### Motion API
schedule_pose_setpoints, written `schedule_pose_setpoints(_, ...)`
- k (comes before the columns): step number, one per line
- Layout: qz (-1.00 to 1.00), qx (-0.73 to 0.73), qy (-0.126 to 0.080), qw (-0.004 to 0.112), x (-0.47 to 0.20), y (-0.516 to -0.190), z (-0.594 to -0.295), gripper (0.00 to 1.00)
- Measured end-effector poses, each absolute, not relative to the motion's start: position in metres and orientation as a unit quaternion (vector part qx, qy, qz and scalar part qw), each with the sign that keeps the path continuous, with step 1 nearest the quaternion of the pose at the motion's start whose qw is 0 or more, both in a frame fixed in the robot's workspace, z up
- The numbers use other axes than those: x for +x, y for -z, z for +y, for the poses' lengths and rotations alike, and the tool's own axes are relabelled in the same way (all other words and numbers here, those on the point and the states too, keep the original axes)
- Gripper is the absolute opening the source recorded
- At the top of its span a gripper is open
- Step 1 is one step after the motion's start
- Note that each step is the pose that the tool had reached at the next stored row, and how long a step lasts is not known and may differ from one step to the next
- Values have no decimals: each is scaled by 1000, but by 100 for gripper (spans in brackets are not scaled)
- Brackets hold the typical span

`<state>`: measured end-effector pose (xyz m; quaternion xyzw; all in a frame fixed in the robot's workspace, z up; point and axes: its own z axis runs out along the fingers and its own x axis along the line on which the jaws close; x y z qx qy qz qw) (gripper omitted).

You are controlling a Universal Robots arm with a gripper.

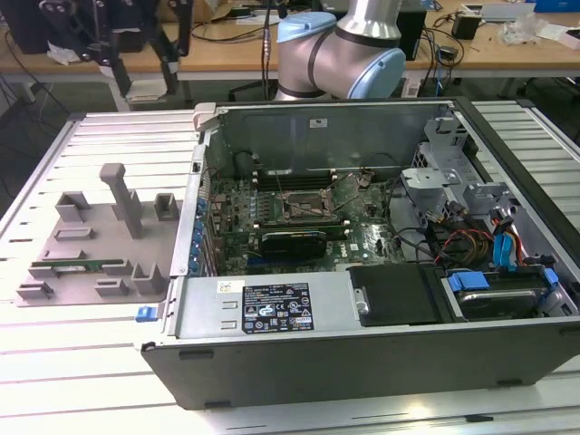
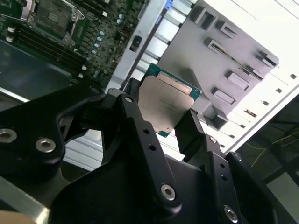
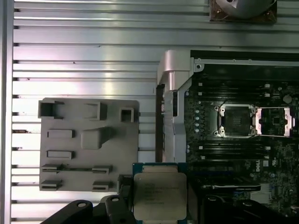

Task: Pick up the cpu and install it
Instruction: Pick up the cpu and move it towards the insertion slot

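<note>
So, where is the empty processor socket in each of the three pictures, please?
Exterior view: the socket sits near the middle of the green board inside the open case.
Second wrist view: the socket lies on the board, far beyond the cpu clamped in the gripper.
First wrist view: the socket is open, its frame flipped aside.
Shared landmark: the gray tray outside the case.

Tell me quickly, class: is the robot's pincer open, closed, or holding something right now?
Pincer: closed on the cpu, gripping it by two opposite edges.
</note>
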<state>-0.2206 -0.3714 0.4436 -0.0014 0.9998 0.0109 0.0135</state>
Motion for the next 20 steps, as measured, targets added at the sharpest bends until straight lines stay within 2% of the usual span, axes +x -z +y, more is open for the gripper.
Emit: schedule_pose_setpoints(20, 1000, -1, -11, 13, -118, -444, -371, 55)
